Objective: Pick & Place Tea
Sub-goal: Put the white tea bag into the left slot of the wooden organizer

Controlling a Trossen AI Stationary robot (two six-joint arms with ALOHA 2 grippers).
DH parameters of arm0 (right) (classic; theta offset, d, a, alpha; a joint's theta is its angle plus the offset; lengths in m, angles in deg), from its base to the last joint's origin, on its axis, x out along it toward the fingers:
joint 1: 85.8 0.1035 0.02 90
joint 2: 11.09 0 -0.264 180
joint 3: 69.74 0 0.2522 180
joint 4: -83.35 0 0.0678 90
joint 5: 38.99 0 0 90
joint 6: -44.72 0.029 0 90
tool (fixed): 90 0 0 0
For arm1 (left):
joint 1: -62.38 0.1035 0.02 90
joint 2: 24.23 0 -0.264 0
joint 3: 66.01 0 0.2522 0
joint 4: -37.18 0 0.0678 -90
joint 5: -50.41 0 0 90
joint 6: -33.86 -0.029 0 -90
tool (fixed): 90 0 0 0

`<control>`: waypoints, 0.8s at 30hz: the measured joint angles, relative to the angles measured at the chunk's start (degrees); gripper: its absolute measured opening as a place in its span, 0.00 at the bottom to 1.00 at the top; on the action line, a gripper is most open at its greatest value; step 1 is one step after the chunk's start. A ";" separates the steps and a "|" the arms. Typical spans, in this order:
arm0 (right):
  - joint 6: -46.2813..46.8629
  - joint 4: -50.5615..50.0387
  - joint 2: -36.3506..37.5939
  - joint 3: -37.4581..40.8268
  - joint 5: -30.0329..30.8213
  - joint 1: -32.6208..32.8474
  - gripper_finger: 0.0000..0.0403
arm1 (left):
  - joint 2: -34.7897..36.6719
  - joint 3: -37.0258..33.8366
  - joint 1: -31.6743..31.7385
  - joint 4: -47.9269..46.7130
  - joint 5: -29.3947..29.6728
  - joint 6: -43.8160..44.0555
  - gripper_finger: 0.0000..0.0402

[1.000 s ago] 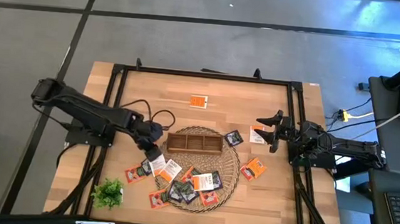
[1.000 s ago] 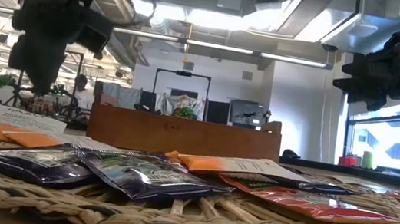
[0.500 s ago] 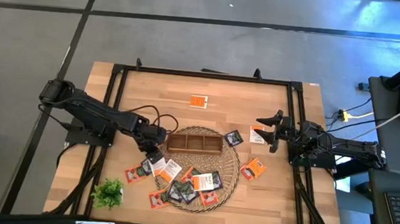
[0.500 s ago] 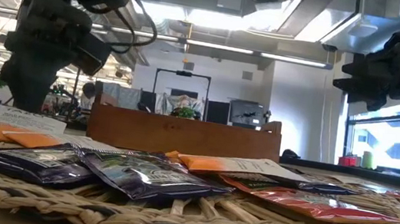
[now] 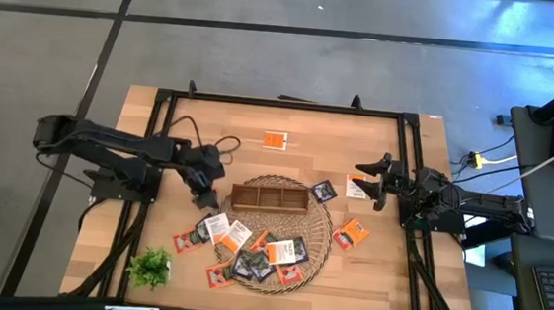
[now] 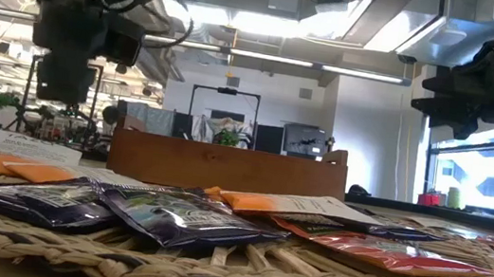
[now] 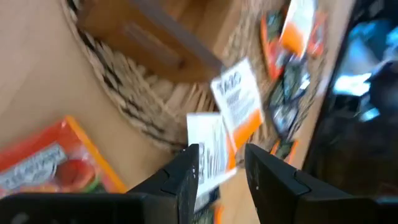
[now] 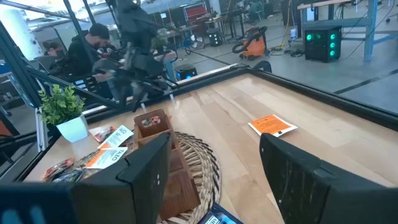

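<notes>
Fingers, left: your left gripper (image 5: 204, 200) hangs above the table just left of the wooden tray (image 5: 270, 195), its fingers (image 7: 185, 176) parted with nothing between them; below it you see a white-and-orange sachet (image 7: 237, 96) lying at the mat's edge.
Plant: a small green sprig (image 5: 151, 264) sits at the table's near left corner, well apart from both arms.
Tea, on the mat: most of your sachets (image 5: 266, 256) lie heaped on the near half of the round wicker mat (image 5: 322, 233); a few spill off its left side, a red one (image 5: 188, 239) flat on the wood.
Tray: it rests on the far part of the mat; its compartments are empty, as you can tell from above.
Tea, loose: one orange sachet (image 5: 275, 140) lies alone behind the tray, a dark one (image 5: 325, 190) just right of the tray, another orange one (image 5: 351, 233) at the mat's right edge.
Fingers, right: your right gripper (image 5: 364, 181) waits by the table's right side with its fingers (image 8: 144, 176) spread wide and empty, above a white-and-orange sachet (image 5: 356, 190).
</notes>
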 joint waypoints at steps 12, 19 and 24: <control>-0.20 0.00 -0.02 0.00 0.00 0.00 0.61 | 2.98 -15.25 2.79 20.00 -5.72 12.73 0.31; -0.22 0.00 -0.02 0.00 0.00 0.02 0.61 | 2.96 -16.28 2.76 20.14 -3.29 12.64 0.31; -0.22 0.00 -0.02 0.00 0.00 0.00 0.61 | 2.90 -16.28 1.93 20.21 -2.63 12.21 0.31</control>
